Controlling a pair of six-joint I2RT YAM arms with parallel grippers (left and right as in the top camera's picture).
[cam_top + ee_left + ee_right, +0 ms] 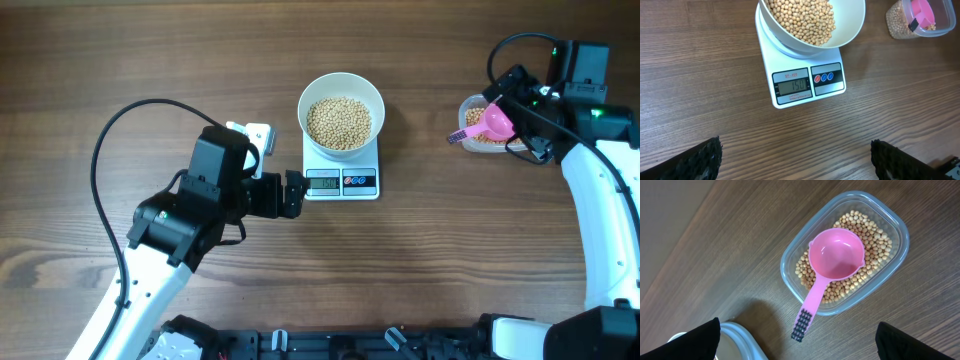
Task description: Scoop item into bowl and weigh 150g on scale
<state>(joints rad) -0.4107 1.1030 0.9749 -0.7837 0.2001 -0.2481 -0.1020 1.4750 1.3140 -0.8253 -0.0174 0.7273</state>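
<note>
On the wooden bench (120, 60), the two arms are the biggest things in view, and neither holds anything. The left end effector (297, 194) sits just beside the scale's display edge with its fingers wide apart. The right end effector (797, 350) hangs over the far right of the bench, its fingers likewise spread and touching nothing.

The scale (807, 82) stands at the middle of the bench, and its display reads 150. The white bowl (852, 22) sits squarely on its platform, a little wider than the platform itself. Well apart to the right stands the clear plastic tub (895, 245). The pink scoop (835, 257) lies in it, cup empty and facing up, with its handle sticking out over the rim. The beans (339, 122) fill the bottom of the bowl in a shallow heap, and a thinner layer is left in the tub under the scoop.

By the display, the weighing step looks finished, since the target is met and the scoop is set down. I judge that no more scooping is called for. The next move needs only care: both arms should draw away without nudging the scale or the bowl, so the reading holds. The left arm matters most here, being so close to the scale's edge.
</note>
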